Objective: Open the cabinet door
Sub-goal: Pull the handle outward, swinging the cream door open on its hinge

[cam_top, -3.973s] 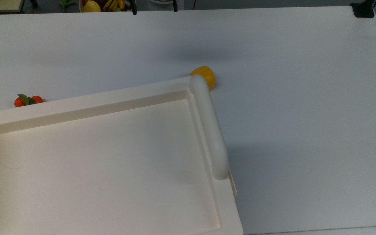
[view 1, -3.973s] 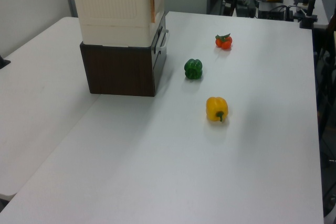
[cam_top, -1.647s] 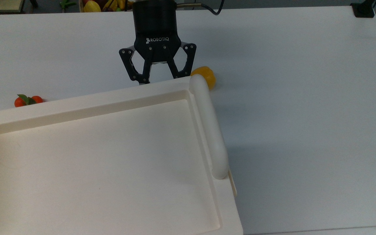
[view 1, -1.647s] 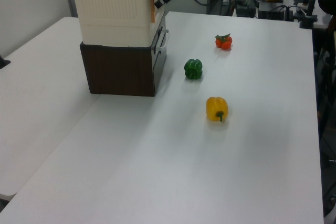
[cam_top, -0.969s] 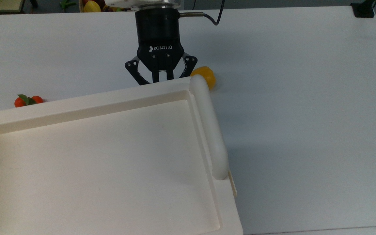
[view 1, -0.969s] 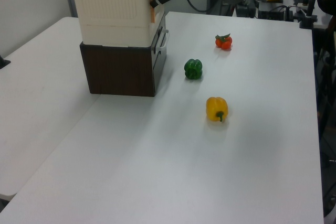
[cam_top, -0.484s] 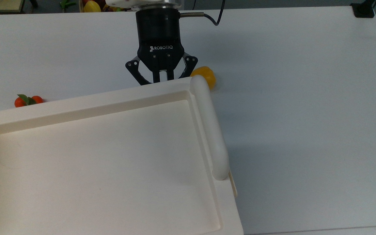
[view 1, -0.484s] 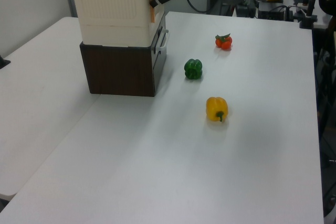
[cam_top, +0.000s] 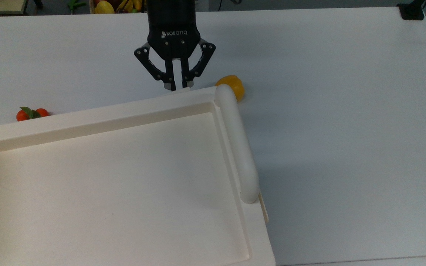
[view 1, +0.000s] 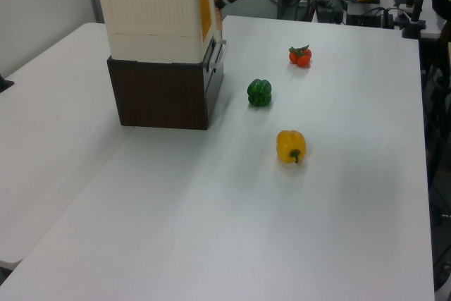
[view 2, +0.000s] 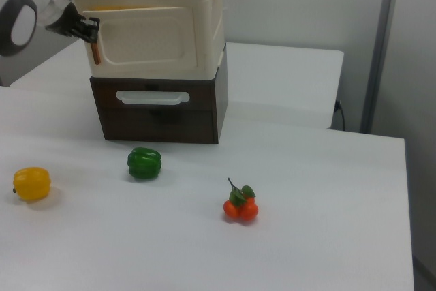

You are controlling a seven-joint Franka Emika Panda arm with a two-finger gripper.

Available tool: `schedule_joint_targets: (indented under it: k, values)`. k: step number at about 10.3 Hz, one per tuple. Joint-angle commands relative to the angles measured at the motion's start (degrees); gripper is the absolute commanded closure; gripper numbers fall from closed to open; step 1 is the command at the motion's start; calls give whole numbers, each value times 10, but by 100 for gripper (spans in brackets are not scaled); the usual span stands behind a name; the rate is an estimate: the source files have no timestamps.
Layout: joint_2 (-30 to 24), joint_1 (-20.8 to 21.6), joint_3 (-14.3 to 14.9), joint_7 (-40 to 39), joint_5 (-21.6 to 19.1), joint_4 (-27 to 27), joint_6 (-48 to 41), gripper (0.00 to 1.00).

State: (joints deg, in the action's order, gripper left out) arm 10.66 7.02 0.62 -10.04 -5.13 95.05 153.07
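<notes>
The gripper (cam_top: 177,88) stands at the cream cabinet's (view 2: 160,28) front, jaws narrowed onto the brown handle of the cabinet door (view 2: 145,37). In the left view the door (view 1: 205,1) stands slightly ajar. On the worktop (view 1: 246,195) lie a green pepper (view 1: 259,92), a yellow pepper (view 1: 291,146) and tomatoes (view 1: 301,55), well apart.

White table (view 1: 211,230) carries 3 loose items and 1 stacked unit. Dark brown base unit (view 1: 158,96) with a pale drawer handle (view 2: 151,98) on its front. Green pepper (view 2: 144,163) near that front, on the table. Yellow pepper (view 2: 31,184) at the right view's left, well apart from the green one. Orange tomatoes with green leaves (view 2: 240,206) at the right view's right of the green pepper. Thick rounded white bar (cam_top: 237,144) along the recessed top's (cam_top: 117,192) right edge in the top view. Fruit basket (cam_top: 118,5) beyond the table's far edge.
</notes>
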Motion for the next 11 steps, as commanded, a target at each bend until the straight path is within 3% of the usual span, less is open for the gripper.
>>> schedule_joint_targets:
  k: [1, 5, 8, 9, 10, 11]
  values:
    - [-67, -19, 1, -11, 0, 32, -107, 100]
    - [-132, -66, 16, -14, 0, 30, -318, 99]
    - [-141, -99, 62, -14, -1, 29, -378, 86]
    - [-143, -102, 86, -14, -1, 29, -381, 74]
    - [-148, -102, 110, -14, -1, 29, -395, 55]
    - [-150, -102, 132, -24, -1, 29, -420, 22]
